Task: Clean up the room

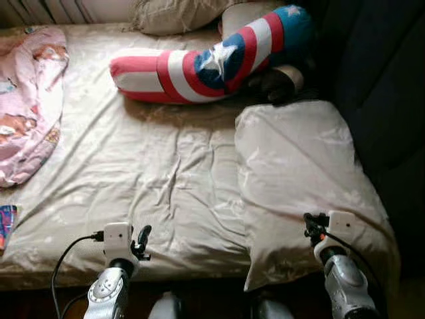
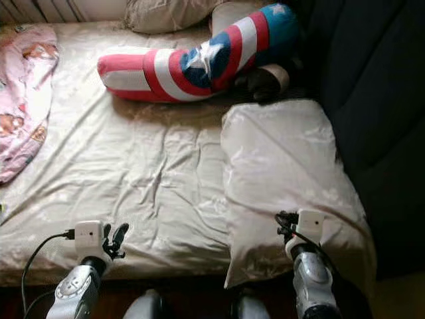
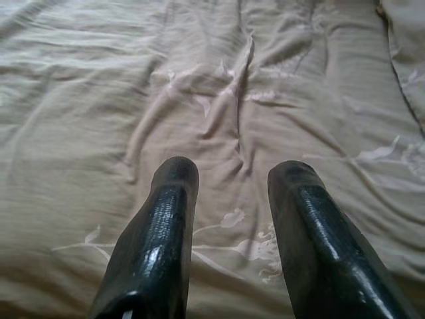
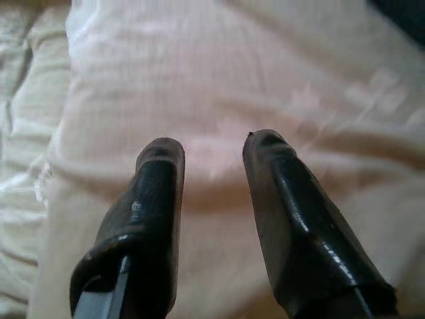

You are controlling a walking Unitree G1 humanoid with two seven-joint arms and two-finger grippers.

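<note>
Both grippers hover at the bed's near edge, fingers apart and empty, the left gripper (image 3: 229,219) over rumpled sheet (image 1: 146,166), the right gripper (image 4: 212,173) above a pillow (image 1: 299,173), so little looks tidied: bolster (image 1: 212,60) and pink blanket (image 1: 30,100) lie loose.

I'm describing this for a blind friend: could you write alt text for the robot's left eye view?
A rumpled beige bed seen from above, with a red, white and blue striped bolster near the head and a beige pillow on the right. A pink blanket lies at the left edge; the left gripper and right gripper hover low.
</note>
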